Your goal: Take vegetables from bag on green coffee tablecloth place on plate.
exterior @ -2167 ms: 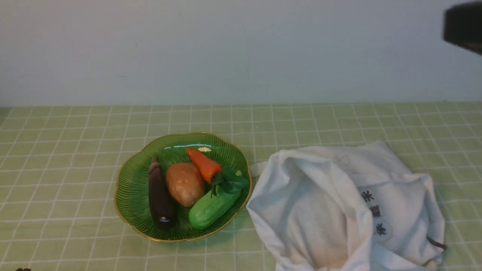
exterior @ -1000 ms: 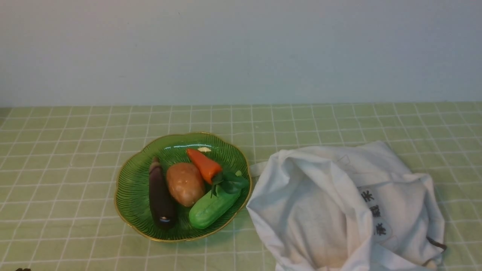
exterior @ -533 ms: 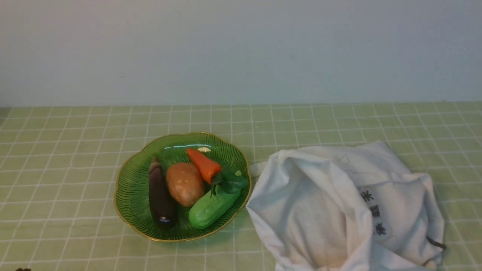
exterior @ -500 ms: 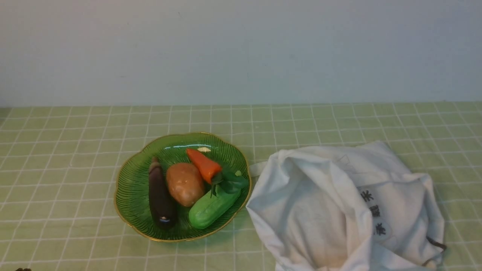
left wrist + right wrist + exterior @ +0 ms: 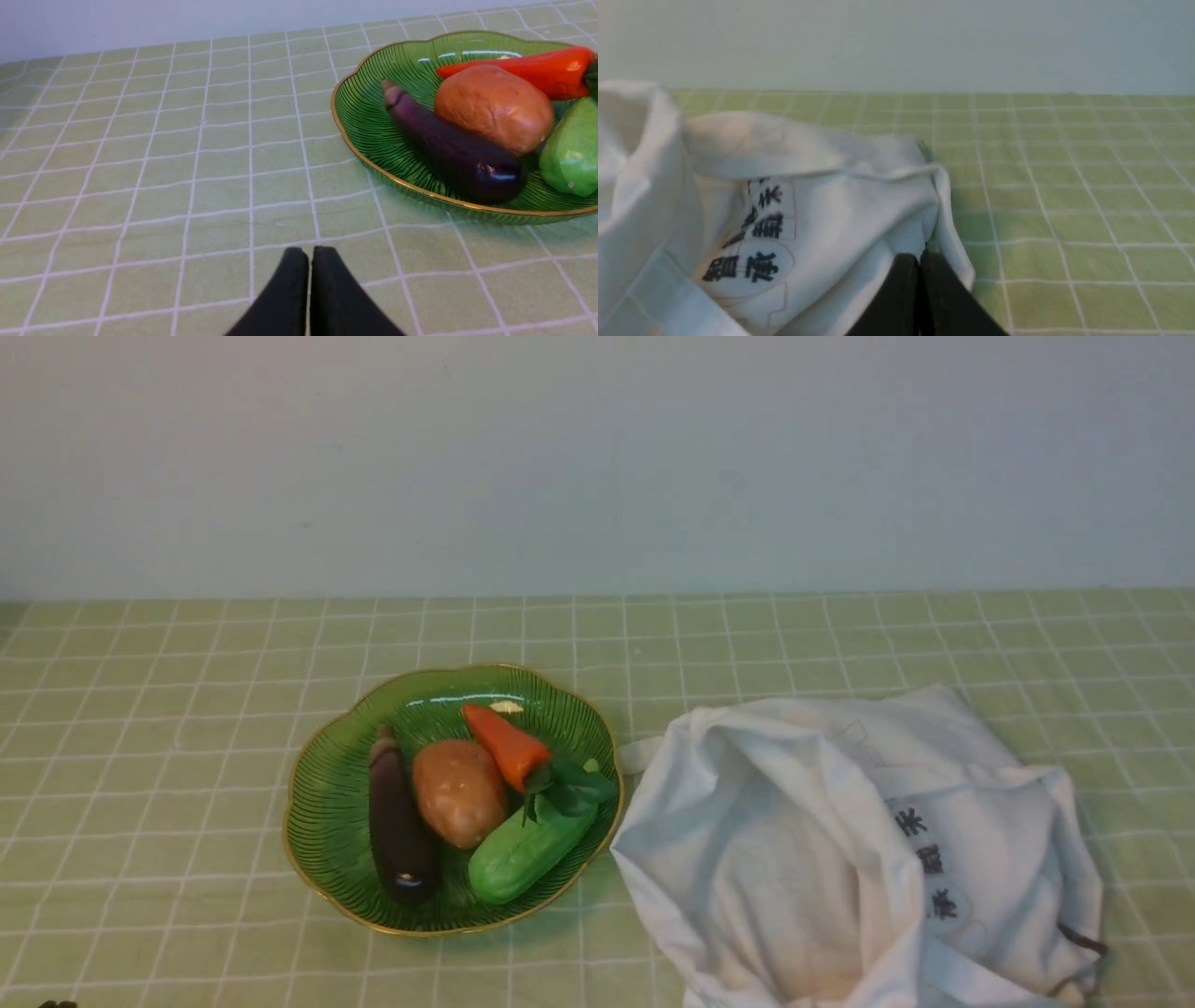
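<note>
Front view: slim glossy dark purple eggplant (image 5: 397, 826) lies in scalloped green gold-rimmed plate (image 5: 322, 821); white cloth bag (image 5: 840, 859) slack. Left gripper (image 5: 309, 254) and right gripper (image 5: 920, 261) closed, empty; advise parking clear

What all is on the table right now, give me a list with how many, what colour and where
eggplant: one, dark purple, on the plate's left side
potato: one, brown, middle of the plate, beside the eggplant
carrot: one, orange with dark green leaves, far side of the plate
cucumber: one, bright green, right near side of the plate
plate: one, green with a gold rim, left of centre
bag: one, white with dark printed characters, right of the plate
tablecloth: one, pale green with white grid lines, under everything
left claw: one, black, shut, over bare cloth near the plate
right claw: one, black, shut, next to the bag
</note>
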Available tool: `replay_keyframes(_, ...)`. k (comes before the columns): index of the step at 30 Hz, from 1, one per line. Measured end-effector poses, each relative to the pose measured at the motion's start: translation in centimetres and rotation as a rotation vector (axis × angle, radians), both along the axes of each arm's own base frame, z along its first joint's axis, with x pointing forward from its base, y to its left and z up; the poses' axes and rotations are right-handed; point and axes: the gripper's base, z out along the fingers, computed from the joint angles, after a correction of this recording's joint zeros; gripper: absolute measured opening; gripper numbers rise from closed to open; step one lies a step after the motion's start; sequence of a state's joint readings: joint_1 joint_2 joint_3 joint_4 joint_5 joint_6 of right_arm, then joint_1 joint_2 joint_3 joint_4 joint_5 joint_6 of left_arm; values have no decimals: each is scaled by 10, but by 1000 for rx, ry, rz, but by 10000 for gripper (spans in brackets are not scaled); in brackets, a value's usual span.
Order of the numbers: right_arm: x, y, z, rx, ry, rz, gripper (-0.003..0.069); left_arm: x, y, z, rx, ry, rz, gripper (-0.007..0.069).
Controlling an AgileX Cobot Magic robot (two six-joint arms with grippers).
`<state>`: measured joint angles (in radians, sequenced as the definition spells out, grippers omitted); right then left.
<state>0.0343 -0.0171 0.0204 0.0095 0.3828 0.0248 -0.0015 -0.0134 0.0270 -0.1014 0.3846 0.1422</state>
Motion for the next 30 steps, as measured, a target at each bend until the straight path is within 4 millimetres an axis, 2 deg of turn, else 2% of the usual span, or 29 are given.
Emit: replay_keyframes(30, 0, -1, 0, -34, -1, -3, -17, 0, 0, 0, 0, 0, 0, -5)
